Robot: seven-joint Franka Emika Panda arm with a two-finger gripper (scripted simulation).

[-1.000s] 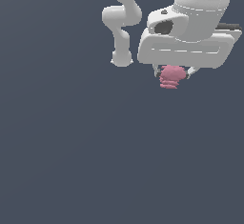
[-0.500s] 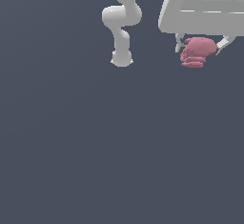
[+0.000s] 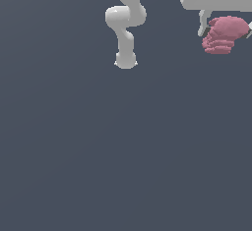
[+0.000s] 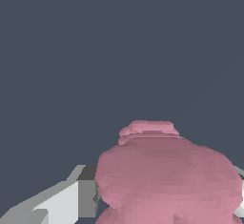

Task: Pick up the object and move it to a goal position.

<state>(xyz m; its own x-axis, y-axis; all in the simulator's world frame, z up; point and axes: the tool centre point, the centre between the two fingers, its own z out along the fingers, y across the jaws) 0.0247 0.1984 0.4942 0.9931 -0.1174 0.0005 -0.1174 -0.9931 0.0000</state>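
Note:
The object (image 3: 224,35) is a pink lumpy blob with ridged folds, hanging in the air at the exterior view's upper right. My white gripper (image 3: 225,26) is shut on it, one finger (image 3: 202,22) showing on its left side, the other mostly cut off by the picture's edge. In the wrist view the object (image 4: 167,175) fills the space between my fingers (image 4: 71,197), the left one showing plainly beside it. No goal marker shows in either view.
The arm's white base and lower links (image 3: 125,23) stand at the top middle of the exterior view. A plain dark grey floor (image 3: 123,151) lies under everything.
The gripper has carried the pink object upward and toward the exterior view's right, and it looks larger now. The hand is mostly out of the picture.

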